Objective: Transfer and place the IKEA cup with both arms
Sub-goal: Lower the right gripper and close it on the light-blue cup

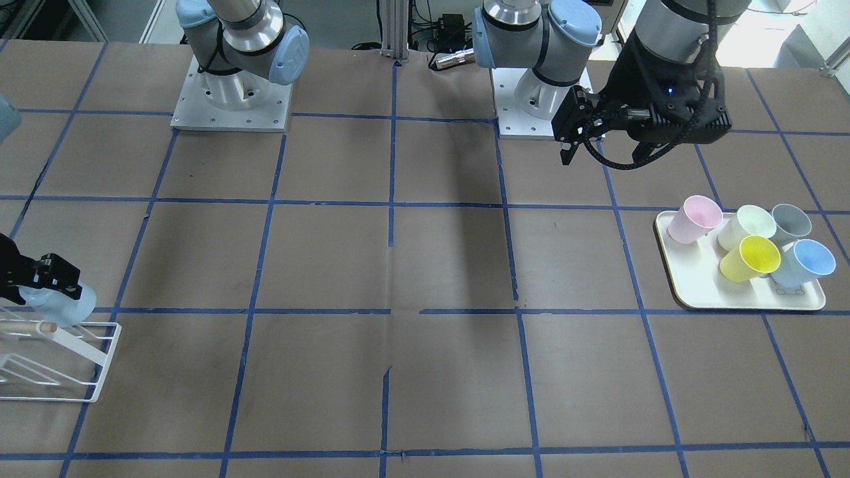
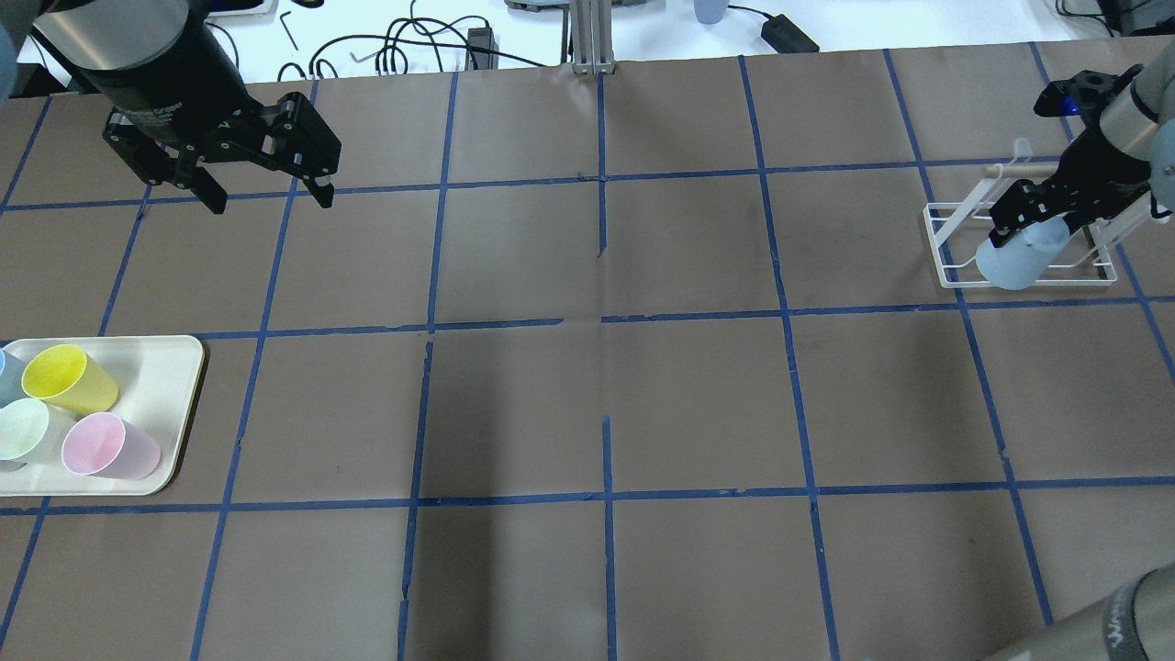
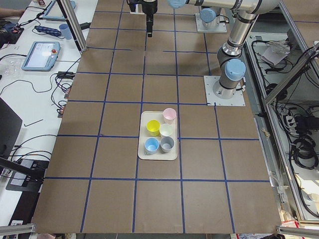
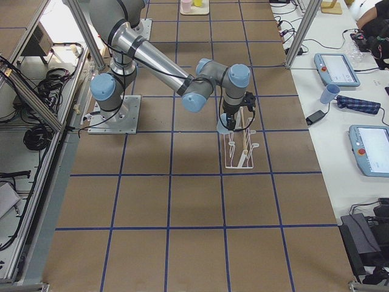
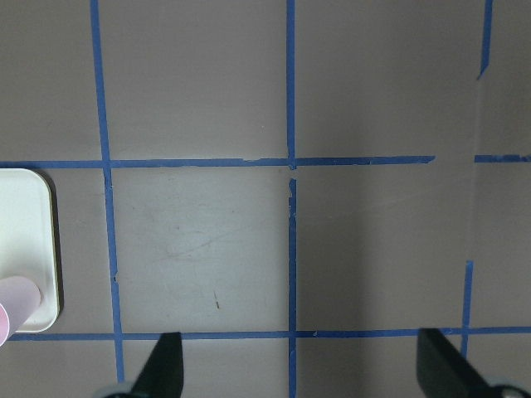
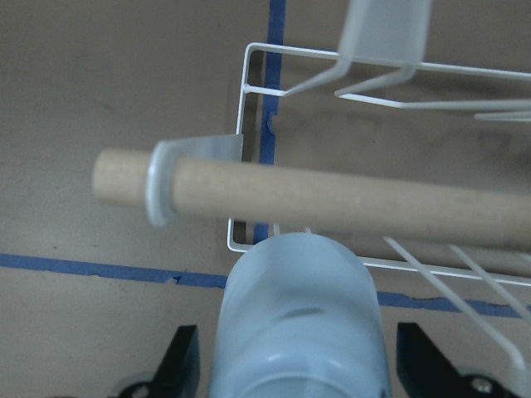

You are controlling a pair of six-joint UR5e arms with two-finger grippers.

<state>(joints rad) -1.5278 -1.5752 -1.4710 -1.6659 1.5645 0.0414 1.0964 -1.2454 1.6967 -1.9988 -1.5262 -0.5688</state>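
At the overhead view's right, the right gripper (image 2: 1021,229) is open around the tilted IKEA cup (image 2: 1017,259) over the white rack (image 2: 944,250). Upper left, the left gripper (image 2: 269,200) hangs spread.

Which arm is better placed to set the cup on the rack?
Right. The right pincer is open around the cup at the rack; the left pincer hangs open and empty far across the table, at the tray end.

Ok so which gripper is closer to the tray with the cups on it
Left. The left gripper hangs open over the table on the tray's side; the right gripper is at the far end, open around the IKEA cup at the white rack.
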